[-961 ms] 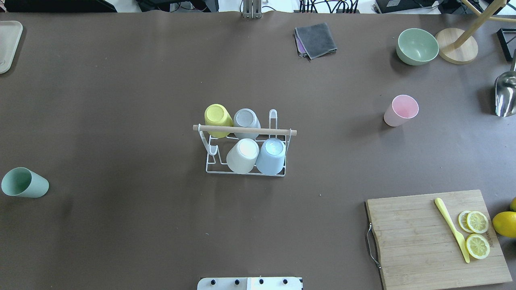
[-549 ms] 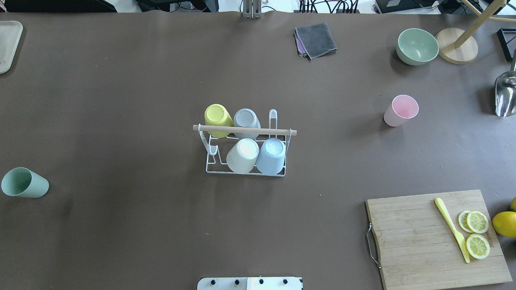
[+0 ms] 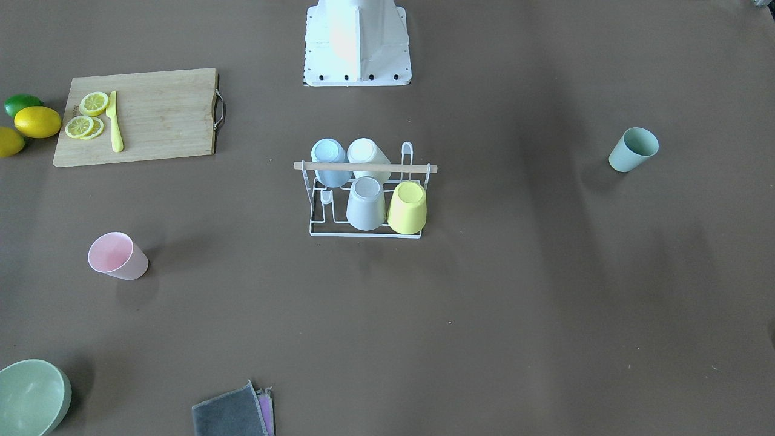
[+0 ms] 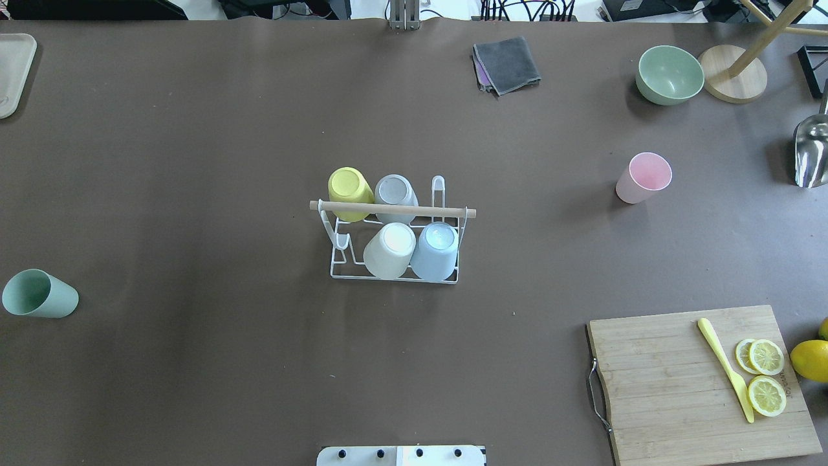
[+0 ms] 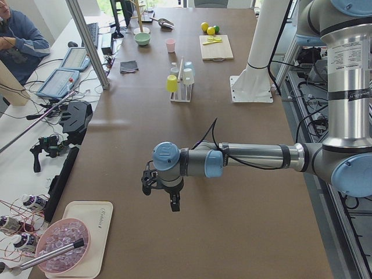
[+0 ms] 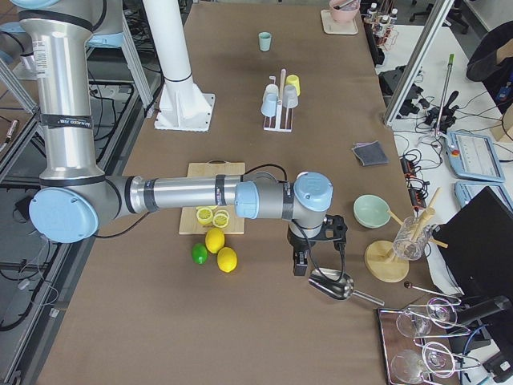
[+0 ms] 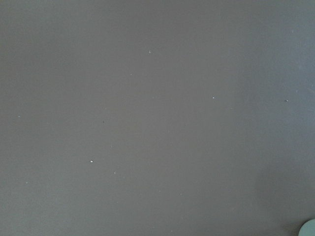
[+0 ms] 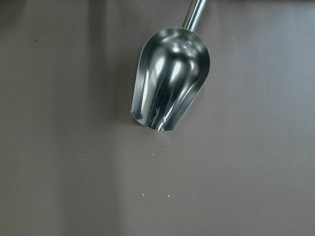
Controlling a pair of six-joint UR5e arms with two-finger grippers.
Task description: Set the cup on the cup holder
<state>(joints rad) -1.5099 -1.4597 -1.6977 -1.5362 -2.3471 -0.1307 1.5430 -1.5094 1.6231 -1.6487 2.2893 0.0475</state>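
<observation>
The white wire cup holder (image 4: 336, 259) with a wooden rod (image 3: 387, 167) stands mid-table. It holds several upturned cups: yellow (image 4: 350, 189), grey (image 4: 395, 194), white (image 4: 390, 249), blue (image 4: 435, 250). A green cup (image 4: 39, 294) stands far left, and a pink cup (image 4: 642, 177) stands at the right. My left gripper (image 5: 161, 196) hangs over bare table and shows only in the exterior left view. My right gripper (image 6: 317, 250) hangs over a metal scoop (image 8: 170, 83) and shows only in the exterior right view. Both are open.
A cutting board (image 4: 679, 388) with lemon slices (image 4: 766, 375) and a yellow knife (image 4: 724, 367) lies at the near right. A green bowl (image 4: 669, 74), a wooden stand (image 4: 734, 74) and a grey cloth (image 4: 506, 63) lie at the far side. A tray (image 4: 13, 71) sits far left.
</observation>
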